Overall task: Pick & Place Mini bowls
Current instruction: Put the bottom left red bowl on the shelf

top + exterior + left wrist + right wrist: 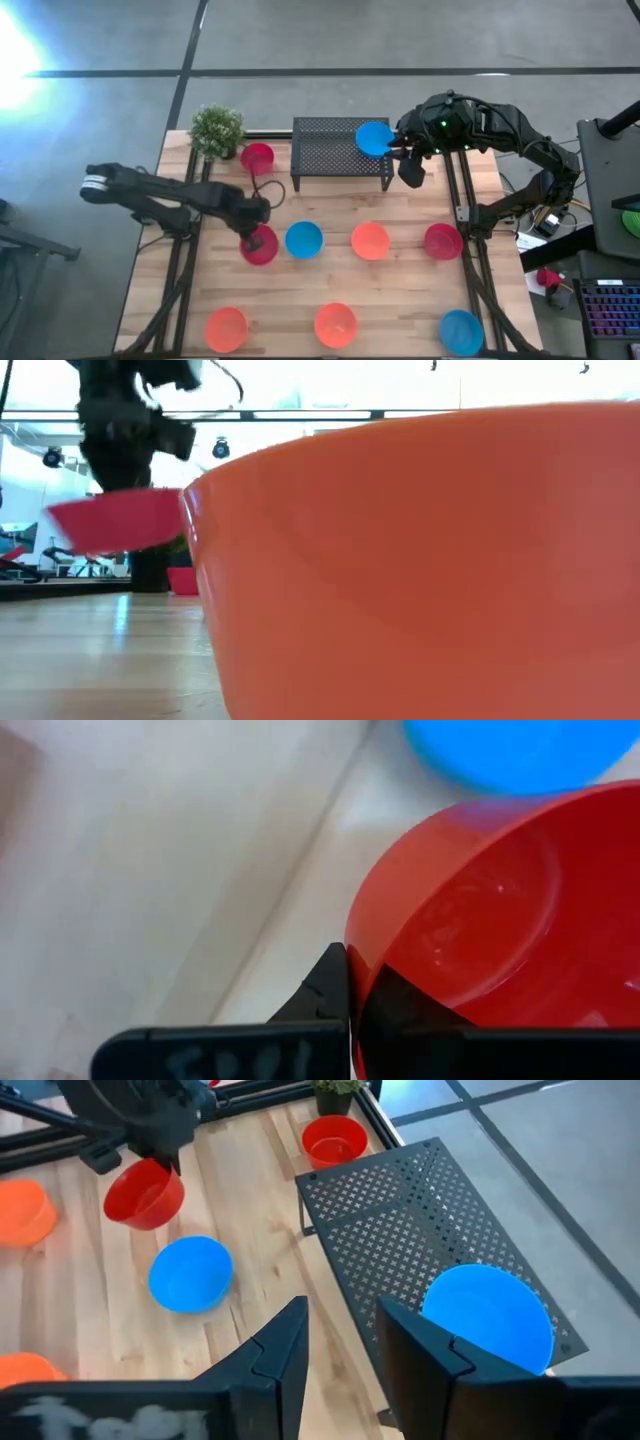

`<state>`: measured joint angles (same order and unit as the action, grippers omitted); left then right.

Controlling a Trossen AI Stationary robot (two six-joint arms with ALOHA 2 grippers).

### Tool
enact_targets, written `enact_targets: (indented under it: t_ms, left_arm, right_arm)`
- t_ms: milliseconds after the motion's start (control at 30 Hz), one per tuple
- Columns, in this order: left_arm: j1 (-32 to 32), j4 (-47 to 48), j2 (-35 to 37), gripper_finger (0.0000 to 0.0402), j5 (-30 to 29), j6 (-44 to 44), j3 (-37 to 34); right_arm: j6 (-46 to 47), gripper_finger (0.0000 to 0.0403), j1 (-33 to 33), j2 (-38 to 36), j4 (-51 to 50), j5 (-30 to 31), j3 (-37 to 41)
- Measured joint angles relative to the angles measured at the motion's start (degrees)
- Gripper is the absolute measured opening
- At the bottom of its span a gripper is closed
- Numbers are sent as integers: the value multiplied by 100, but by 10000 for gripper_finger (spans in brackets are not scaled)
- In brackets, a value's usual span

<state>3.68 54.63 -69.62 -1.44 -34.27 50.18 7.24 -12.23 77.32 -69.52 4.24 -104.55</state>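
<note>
My left gripper is shut on a crimson bowl, held above the table's left middle; the low view shows that bowl in the air. My right gripper is open and hovers off the right end of the black mesh rack. A blue bowl stands by its base on the rack's right end, beside the fingers and apart from them. Other bowls stand on the table: crimson, blue, orange, crimson, orange, orange, blue. My left gripper pinches the crimson bowl's rim on the side nearest the arm, one finger outside the wall and the other inside the hollow. The fingers come from above. The bowl is lifted clear of the table, tilted slightly, its mouth still facing up.
A small green potted plant stands at the far left corner, next to the crimson bowl by the rack. The near orange bowl fills most of the low view. Bare wood lies between the middle row and the near row of bowls.
</note>
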Motion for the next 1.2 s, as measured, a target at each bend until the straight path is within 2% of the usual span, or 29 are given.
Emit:
enact_targets:
  t_ms: [300, 533, 933, 1200]
  left_arm:
    - [112, 40, 1038, 0, -687, -441, 497]
    - [147, 45, 1613, 0, -1654, -483, 614]
    - [147, -5, 1855, 0, -2904, -630, 667]
    - [147, -747, 1838, 0, -4010, -554, 720]
  right_arm:
    - [577, 113, -2, 4, -10, -19, 0]
    - [586, 108, 0, 4, -7, -18, 0]
    - [409, 94, 44, 27, 165, -15, 0]
    - [-462, 91, 463, 176, 945, 28, 121]
